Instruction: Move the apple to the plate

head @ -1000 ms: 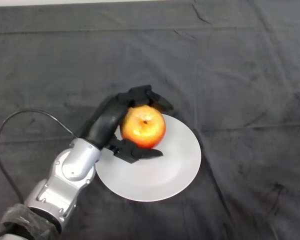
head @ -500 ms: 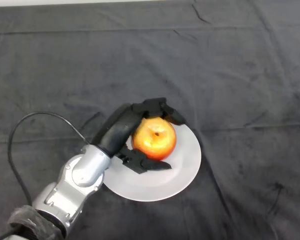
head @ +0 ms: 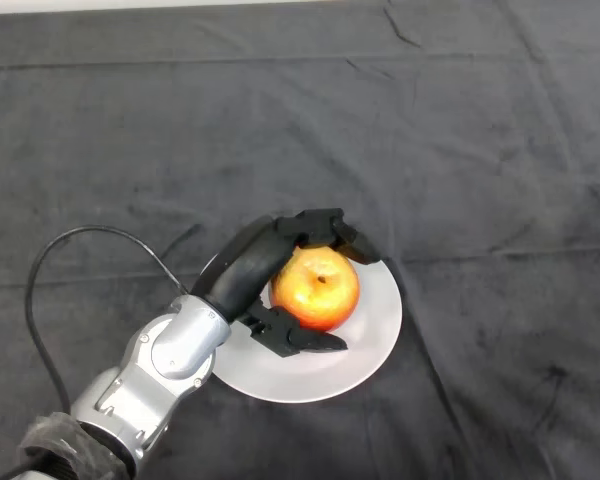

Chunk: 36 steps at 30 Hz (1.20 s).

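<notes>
Apple over the plate, not let go.
The left hand [head: 265, 262] grips the red-yellow apple [head: 317, 289] above the white plate [head: 375, 335]; only release remains.

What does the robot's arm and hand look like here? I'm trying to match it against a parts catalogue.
The left arm is silver-grey with smooth, rounded shell segments, and dark wrapping covers it near the frame's lower edge. From the wrist on it turns matte black: the left hand is black throughout, with thick, blocky fingers and an opposing thumb. No markings are visible.

The black robot hand [head: 265, 268] is carrying the red-yellow apple [head: 316, 289] rightward, now further over the round white plate [head: 375, 340].
</notes>
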Each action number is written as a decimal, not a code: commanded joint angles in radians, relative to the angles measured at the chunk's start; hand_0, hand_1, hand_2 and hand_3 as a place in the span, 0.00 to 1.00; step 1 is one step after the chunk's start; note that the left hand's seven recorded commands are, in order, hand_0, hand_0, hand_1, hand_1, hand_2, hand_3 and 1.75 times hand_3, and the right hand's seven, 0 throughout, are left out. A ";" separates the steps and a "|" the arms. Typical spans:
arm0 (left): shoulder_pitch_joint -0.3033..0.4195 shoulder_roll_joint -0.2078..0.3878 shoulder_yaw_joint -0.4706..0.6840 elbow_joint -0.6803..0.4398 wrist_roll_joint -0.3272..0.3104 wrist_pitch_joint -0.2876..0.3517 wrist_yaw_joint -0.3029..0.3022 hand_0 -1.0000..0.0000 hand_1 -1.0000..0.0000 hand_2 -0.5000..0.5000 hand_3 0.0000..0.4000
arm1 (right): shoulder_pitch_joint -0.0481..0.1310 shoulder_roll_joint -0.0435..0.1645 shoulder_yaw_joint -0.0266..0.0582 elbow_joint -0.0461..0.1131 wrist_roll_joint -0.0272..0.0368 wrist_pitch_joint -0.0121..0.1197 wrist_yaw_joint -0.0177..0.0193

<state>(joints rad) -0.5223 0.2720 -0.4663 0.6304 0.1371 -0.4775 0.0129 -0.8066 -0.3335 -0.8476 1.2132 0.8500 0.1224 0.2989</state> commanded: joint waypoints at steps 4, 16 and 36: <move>-0.001 0.032 -0.038 0.017 -0.015 0.020 -0.011 0.00 0.27 0.36 1.00 | -0.018 -0.018 -0.0125 -0.036 0.0128 -0.003 -0.0032; -0.004 0.038 -0.042 0.004 -0.034 0.039 -0.023 0.35 1.00 0.18 0.65 | -0.018 -0.018 -0.0125 -0.035 0.0130 -0.003 -0.0029; -0.023 0.062 0.020 -0.022 -0.089 0.038 -0.023 1.00 1.00 0.50 0.00 | -0.018 -0.018 -0.0121 -0.035 0.0131 -0.003 -0.0029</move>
<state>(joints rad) -0.5227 0.2943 -0.4686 0.6317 0.0604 -0.4413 -0.0078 -0.8066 -0.3335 -0.8476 1.2132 0.8500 0.1224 0.2990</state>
